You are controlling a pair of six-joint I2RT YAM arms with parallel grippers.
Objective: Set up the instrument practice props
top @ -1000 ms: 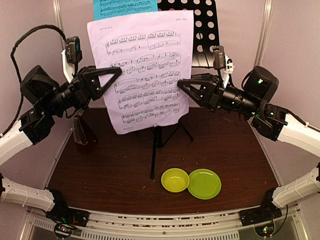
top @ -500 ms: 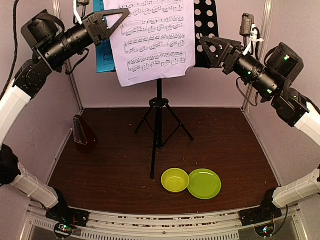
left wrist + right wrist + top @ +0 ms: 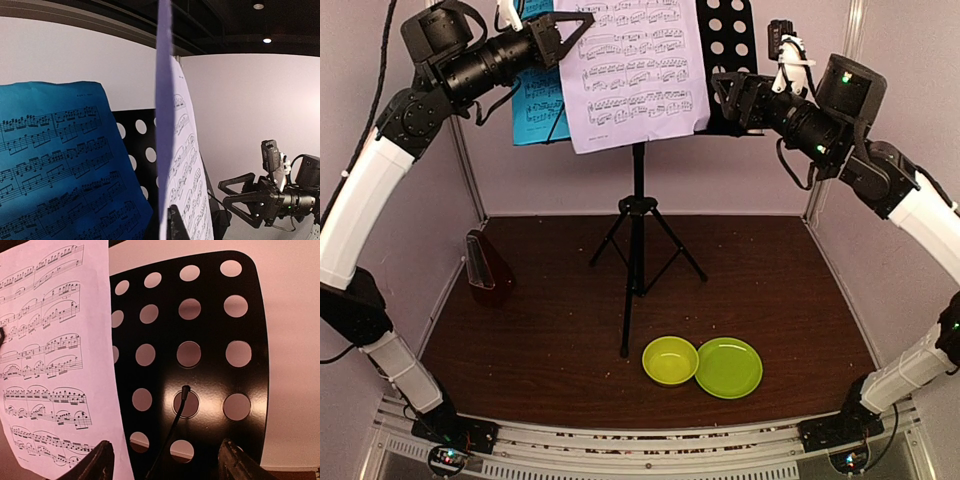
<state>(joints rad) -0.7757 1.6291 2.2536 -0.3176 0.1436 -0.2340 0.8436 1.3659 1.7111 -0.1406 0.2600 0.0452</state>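
The black music stand (image 3: 638, 215) stands mid-table on its tripod, its perforated desk (image 3: 732, 45) at the top. A blue sheet of music (image 3: 533, 105) leans on the desk's left part. My left gripper (image 3: 575, 25) is shut on the left edge of the pale lilac sheet (image 3: 635, 70), which hangs in front of the desk; in the left wrist view this lilac sheet (image 3: 165, 125) shows edge-on beside the blue sheet (image 3: 50, 165). My right gripper (image 3: 720, 100) stands open at the desk's right part (image 3: 200, 340), apart from the lilac sheet (image 3: 50, 365). The wooden metronome (image 3: 483, 262) stands at the table's left.
A yellow-green bowl (image 3: 670, 360) and a green plate (image 3: 728, 367) lie side by side near the table's front, right of the tripod's front leg. Pale walls close the table in on the left, back and right. A thin black rod (image 3: 172, 430) rises before the desk.
Both arms have risen, and my left gripper has lifted the lilac sheet higher in front of the stand's desk. My right gripper has let go of the sheet's right edge and opened.
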